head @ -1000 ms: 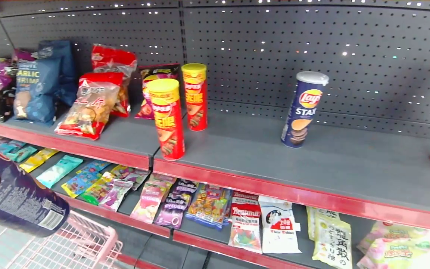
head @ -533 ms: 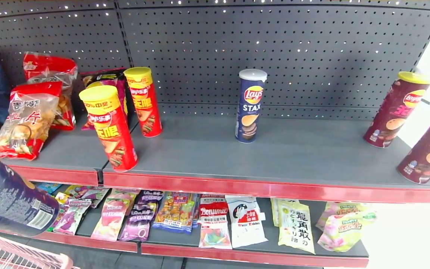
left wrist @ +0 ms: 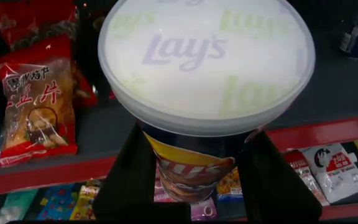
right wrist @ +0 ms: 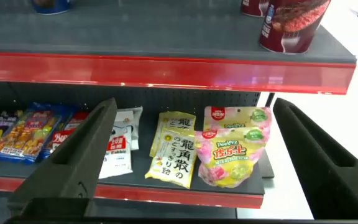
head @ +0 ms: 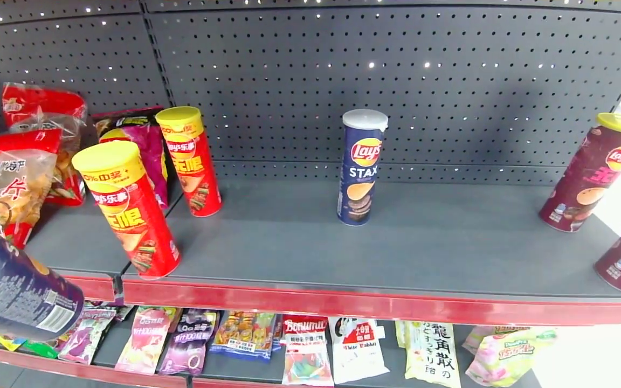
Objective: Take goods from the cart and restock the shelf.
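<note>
A dark blue chip can (left wrist: 204, 68) with a pale plastic lid sits between the black fingers (left wrist: 132, 177) of the left gripper (left wrist: 201, 177), which is clamped on the can's body just under the lid. In the head view the held can (head: 16, 293) hangs tilted at the robot's low left, its printed base end slanting down in front of the red front lip (head: 343, 304) of the grey shelf (head: 310, 253), off the shelf and clear of the stock on it. On that shelf a matching blue can (head: 360, 167) stands upright near the middle, close to the perforated back panel (head: 397, 81). Two red cans with yellow lids stand to its left, one at the front edge (head: 127, 210) and one farther back (head: 189, 161). Two maroon cans (head: 591, 172) occupy the right end, and red snack bags (head: 11, 183) crowd the far left. A wide stretch of bare grey board lies between the blue can and the maroon ones. Below, a lower shelf (head: 219, 369) carries a row of flat sweet packets (head: 305, 350). The right gripper (right wrist: 197, 168) is spread wide with nothing between its fingers, level with that lower shelf and facing a pink-and-green packet (right wrist: 234, 146), beneath the red lip near the shelf's right end.
</note>
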{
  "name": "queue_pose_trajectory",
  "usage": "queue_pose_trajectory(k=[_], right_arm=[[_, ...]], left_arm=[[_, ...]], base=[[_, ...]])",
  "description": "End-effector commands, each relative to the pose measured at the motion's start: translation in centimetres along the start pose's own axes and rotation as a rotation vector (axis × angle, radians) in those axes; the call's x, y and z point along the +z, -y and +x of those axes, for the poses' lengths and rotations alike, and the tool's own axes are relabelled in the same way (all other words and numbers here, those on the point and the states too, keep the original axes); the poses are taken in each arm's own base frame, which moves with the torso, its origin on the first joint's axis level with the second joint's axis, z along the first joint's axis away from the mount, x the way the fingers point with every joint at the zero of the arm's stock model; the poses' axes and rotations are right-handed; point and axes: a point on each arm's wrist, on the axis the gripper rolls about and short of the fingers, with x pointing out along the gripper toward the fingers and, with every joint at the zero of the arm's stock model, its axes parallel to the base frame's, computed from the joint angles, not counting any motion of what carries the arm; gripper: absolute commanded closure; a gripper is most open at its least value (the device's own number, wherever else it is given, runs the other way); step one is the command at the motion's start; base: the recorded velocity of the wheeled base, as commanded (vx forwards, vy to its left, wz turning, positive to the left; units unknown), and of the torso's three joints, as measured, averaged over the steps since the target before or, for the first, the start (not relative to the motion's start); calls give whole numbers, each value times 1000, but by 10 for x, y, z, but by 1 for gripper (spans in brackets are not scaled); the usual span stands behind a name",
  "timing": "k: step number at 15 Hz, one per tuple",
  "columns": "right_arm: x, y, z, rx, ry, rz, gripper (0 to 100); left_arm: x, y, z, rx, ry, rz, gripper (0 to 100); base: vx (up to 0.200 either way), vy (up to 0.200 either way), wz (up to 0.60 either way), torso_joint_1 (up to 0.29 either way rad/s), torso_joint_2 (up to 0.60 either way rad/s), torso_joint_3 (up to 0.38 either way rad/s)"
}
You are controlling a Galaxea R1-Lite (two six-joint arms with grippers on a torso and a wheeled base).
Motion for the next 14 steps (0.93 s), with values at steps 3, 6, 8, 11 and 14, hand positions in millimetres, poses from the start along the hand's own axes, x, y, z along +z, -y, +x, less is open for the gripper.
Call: queue_pose_trajectory(k=[3, 6, 8, 11, 14], right_arm=[[0, -2, 0, 93, 5, -34, 0], [1, -3, 0, 129, 19, -81, 0], [8, -3, -2, 129, 48, -73, 0], [172, -3, 39, 184, 91, 184, 0], [193, -16, 99, 446, -34, 1, 0]], left_arm=[[-11, 6, -50, -68, 84, 6, 100], [-25, 12, -89, -203, 61, -3, 100], [-32, 14, -90, -227, 41, -9, 100], [-34, 14, -82, -236, -9, -14, 100], [-32, 14, -74, -245, -45, -23, 100]], base=[[0, 0, 0, 0, 0, 0], [0, 0, 0, 0, 0, 0], [0, 0, 0, 0, 0, 0], [0, 0, 0, 0, 0, 0], [0, 0, 0, 0, 0, 0]])
